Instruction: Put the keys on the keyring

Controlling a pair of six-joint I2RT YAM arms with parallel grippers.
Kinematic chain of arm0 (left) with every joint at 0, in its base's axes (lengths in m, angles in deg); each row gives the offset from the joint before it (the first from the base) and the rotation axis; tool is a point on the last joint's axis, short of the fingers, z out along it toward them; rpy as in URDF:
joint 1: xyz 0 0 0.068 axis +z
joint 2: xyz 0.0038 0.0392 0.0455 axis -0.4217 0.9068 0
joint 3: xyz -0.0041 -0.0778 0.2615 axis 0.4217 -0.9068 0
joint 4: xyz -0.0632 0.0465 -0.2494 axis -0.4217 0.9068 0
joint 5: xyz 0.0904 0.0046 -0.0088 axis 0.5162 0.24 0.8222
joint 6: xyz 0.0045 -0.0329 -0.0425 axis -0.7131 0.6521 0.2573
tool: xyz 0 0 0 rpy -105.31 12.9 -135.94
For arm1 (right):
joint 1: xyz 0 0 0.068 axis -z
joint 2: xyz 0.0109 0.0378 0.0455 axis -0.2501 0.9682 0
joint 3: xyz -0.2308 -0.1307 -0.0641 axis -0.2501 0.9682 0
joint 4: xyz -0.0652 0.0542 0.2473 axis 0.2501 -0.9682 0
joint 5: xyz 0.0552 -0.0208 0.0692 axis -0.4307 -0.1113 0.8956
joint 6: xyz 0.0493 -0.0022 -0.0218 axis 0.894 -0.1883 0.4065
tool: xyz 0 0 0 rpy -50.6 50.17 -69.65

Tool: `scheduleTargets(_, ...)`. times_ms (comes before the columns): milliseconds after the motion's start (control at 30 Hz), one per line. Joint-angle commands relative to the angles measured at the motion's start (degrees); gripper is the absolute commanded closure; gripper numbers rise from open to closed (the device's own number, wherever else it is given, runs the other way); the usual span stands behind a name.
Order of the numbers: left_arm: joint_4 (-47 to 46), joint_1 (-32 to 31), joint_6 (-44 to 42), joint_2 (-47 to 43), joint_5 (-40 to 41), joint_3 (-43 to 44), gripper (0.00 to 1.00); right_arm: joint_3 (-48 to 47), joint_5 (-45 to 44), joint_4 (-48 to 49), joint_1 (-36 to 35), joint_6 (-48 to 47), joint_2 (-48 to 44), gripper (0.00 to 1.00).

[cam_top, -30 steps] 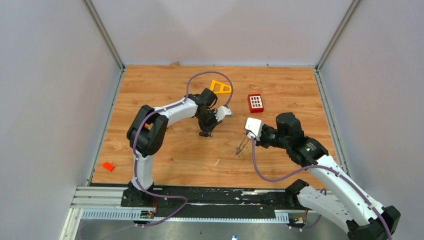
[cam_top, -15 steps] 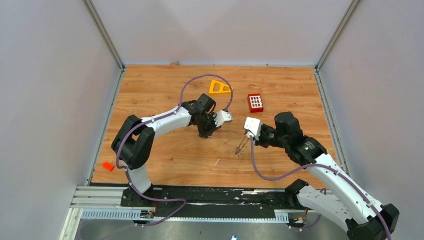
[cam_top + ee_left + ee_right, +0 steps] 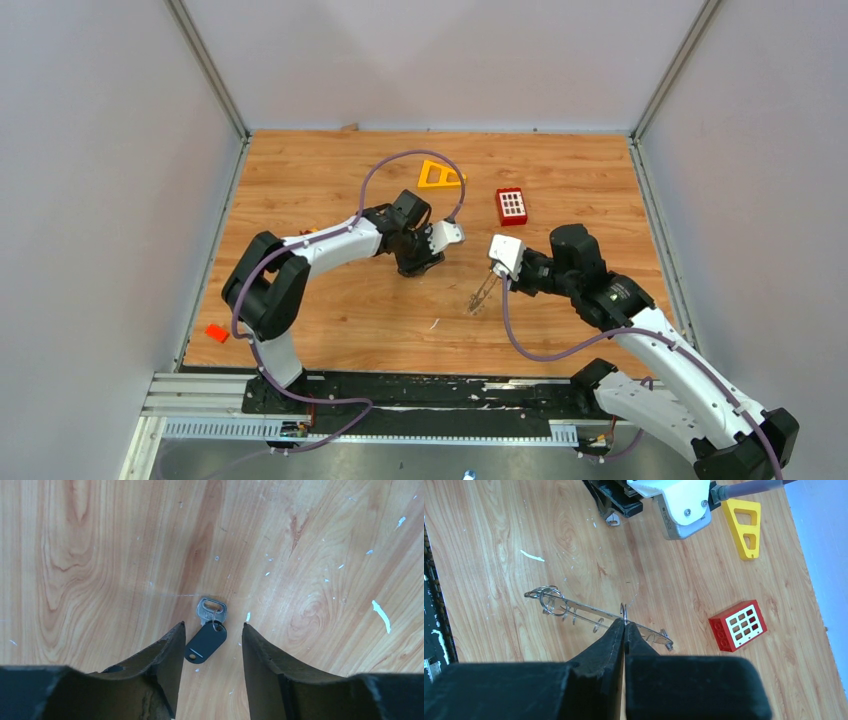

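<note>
The right arm stretches from the lower right toward frame centre, with the right gripper (image 3: pixel 624 625) clenched on the keyring (image 3: pixel 594 614), which it holds edge-on. Farther up, the left arm folds low over the table (image 3: pixel 330 180). The left gripper (image 3: pixel 214 630) is released, its fingers straddling the key (image 3: pixel 205 642), which lies flat on the wood.

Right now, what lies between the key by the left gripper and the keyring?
Only bare table with white flecks lies between the key and the keyring in the right gripper; the right wrist view shows it.
</note>
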Motion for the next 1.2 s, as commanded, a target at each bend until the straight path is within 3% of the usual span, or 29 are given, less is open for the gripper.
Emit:
scheduleTargets(0,1.21,0.00,0.33,1.41,-0.97,2.15,0.46,-0.31,0.22,0.65,0.25,-0.09,-0.01,1.00)
scheduleTargets(233,3.43,-0.03,-0.12,4.85,-1.56,4.08,0.45,-0.22,0.34,0.58,0.25,-0.19,0.01,1.00)
scheduleTargets(900,3.37,-0.06,-0.32,5.21,-3.21,4.43,0.71,-0.18,0.60,0.12,0.43,-0.44,0.87,1.00)
scheduleTargets(967,3.40,-0.02,-0.34,5.07,-3.38,4.43,0.70,-0.32,0.62,0.04,0.38,-0.44,0.99,1.00)
scheduleTargets(1167,2.52,-0.03,-0.46,3.33,-3.64,3.79,0.52,-0.31,0.76,-0.06,0.51,-0.45,1.18,1.00)
